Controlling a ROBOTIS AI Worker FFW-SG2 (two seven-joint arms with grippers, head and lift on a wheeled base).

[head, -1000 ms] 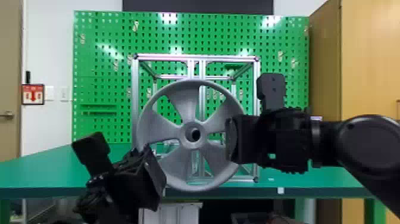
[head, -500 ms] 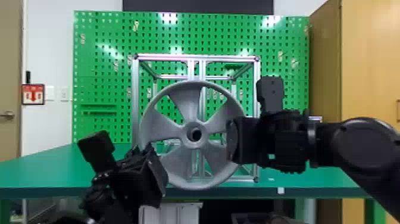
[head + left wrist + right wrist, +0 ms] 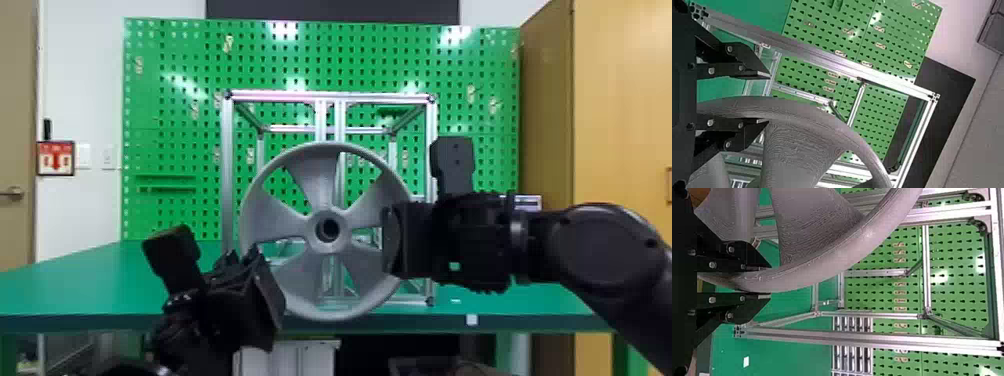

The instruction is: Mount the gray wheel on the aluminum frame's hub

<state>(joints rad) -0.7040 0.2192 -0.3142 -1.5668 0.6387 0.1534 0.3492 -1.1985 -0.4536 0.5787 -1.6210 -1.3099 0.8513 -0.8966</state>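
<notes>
Upright and facing the camera, the gray wheel (image 3: 320,175) hangs in front of the aluminum frame (image 3: 227,165), its center bore over the frame's middle posts; any hub behind it is hidden. My right gripper (image 3: 392,242) is at the wheel's right side; in the right wrist view, the right gripper (image 3: 769,282) is shut on the rim (image 3: 836,262). At the lower left of the wheel is my left gripper (image 3: 272,300). In the left wrist view, the left gripper (image 3: 768,98) is open, with the rim (image 3: 801,111) between its fingers, closer to one of them.
The frame stands on a green table (image 3: 90,275) before a green pegboard (image 3: 170,125). A wooden cabinet (image 3: 620,125) rises at the right. Below the table's front edge is a pale box-like unit (image 3: 290,357).
My left gripper has shifted a little to the right, along the wheel's lower left. The right gripper and the wheel sit slightly lower than before.
</notes>
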